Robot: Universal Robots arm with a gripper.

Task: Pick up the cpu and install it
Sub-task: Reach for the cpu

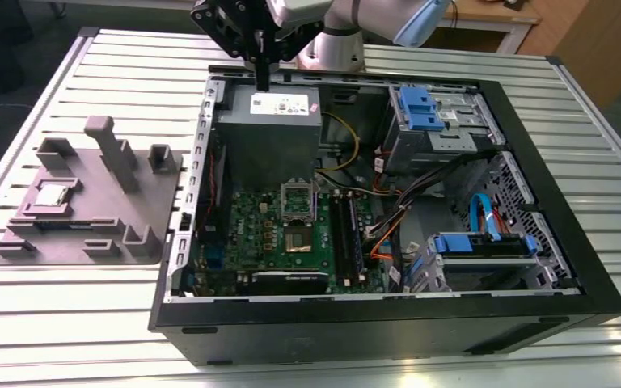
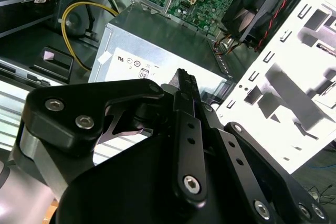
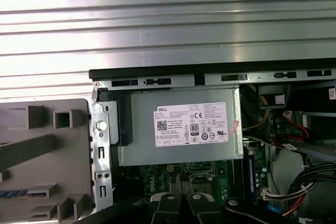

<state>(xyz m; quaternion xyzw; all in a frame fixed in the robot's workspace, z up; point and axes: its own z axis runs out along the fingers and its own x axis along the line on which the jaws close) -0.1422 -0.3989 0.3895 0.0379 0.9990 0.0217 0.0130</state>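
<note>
Claw (image 1: 262, 86) hangs from the arm over the back corner of the open case (image 1: 397, 325). Its two black fingers are pressed together into one thin bar, with nothing I can see between them. The second wrist view shows the same closed tip (image 2: 184, 76).

Right under that tip sits the grey power supply (image 1: 272, 133). The fingers point down at the edge of its white label (image 1: 281, 103); whether they touch the box I cannot tell.

Next out from there, further inside the case, lies the green motherboard (image 1: 289, 234). On it is the metal-framed socket (image 1: 295, 236) with its dark centre.

Furthest from the claw is the cpu (image 1: 52, 195), a small silvery square lying flat on the grey tray (image 1: 127, 206). The tray rests on the slatted metal table (image 1: 73, 323) outside the case, on the exterior view's left. That puts the cpu well apart from the claw, with the case wall standing between the two.
</note>
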